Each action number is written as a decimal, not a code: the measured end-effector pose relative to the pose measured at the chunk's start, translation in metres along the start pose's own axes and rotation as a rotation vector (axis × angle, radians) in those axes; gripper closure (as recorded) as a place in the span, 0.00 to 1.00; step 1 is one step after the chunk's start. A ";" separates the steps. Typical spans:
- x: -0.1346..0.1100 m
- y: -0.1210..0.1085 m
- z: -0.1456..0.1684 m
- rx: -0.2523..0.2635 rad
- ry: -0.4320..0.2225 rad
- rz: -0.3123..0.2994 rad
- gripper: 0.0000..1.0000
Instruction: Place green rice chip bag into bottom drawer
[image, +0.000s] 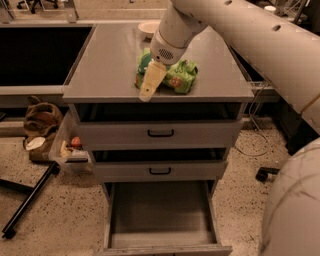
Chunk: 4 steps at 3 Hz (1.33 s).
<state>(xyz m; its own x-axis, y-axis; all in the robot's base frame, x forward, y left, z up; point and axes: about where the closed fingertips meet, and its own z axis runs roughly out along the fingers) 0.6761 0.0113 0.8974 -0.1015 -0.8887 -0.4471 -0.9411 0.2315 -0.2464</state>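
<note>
The green rice chip bag (179, 76) lies crumpled on the grey cabinet top (105, 65), near its front edge. My gripper (150, 84) hangs from the white arm just in front of the bag's left part and covers it. The bottom drawer (160, 215) stands pulled out below, its plain grey floor bare. The two shallower drawers with black handles above it are partly open.
A white bowl (148, 27) sits at the back of the cabinet top. A clear bin (70, 150) with small items and a brown bag (42, 120) sit on the floor at the left. A black chair leg (27, 200) lies on the speckled floor. A chair base (267, 172) stands at the right.
</note>
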 end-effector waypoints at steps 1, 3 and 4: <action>0.018 -0.024 0.001 0.056 0.019 0.034 0.00; 0.058 -0.096 0.014 0.150 0.099 0.118 0.00; 0.077 -0.107 0.022 0.150 0.131 0.147 0.00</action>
<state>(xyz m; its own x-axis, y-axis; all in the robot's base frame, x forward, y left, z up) 0.7765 -0.0733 0.8708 -0.2837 -0.8827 -0.3745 -0.8556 0.4094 -0.3167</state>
